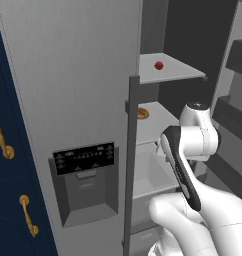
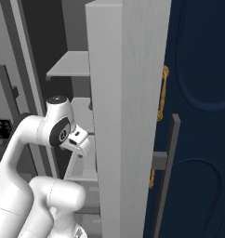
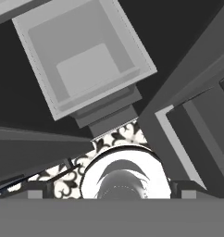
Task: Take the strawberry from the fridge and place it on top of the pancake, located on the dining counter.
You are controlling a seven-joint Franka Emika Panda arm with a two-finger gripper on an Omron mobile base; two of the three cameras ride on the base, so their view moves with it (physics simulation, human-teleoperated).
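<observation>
From the left base view, the fridge (image 1: 68,90) stands with its right compartment open; its closed left door carries a black dispenser panel (image 1: 84,158) above a grey recess. On the upper pale shelf (image 1: 178,72) sits the strawberry (image 1: 158,65) — small, red, alone near the shelf's middle. One shelf lower, a flat orange-brown round food piece (image 1: 142,113) lies at the shelf's left edge, partly hidden by the door frame. Below that, a pale drawer bin (image 1: 150,175) is visible. The white arm (image 1: 193,150) rises from the lower right, its upper joint level with the second shelf, well below the strawberry. A navy cabinet (image 1: 13,200) with brass handles flanks the fridge on the left.

From the right base view, the edge of the open grey fridge door (image 2: 123,116) fills the centre, with a navy cabinet (image 2: 198,116) behind it on the right. The arm (image 2: 54,130) bends toward the shelves (image 2: 72,65) inside the fridge; the strawberry is hidden here.

From the hand view, the camera looks down on a pale rectangular drawer bin (image 3: 81,55) and dark fridge framing, with patterned floor tile (image 3: 118,139) below. The fingertips are scarcely seen at the bottom edge — the pincer stands fully apart, holding nothing.
</observation>
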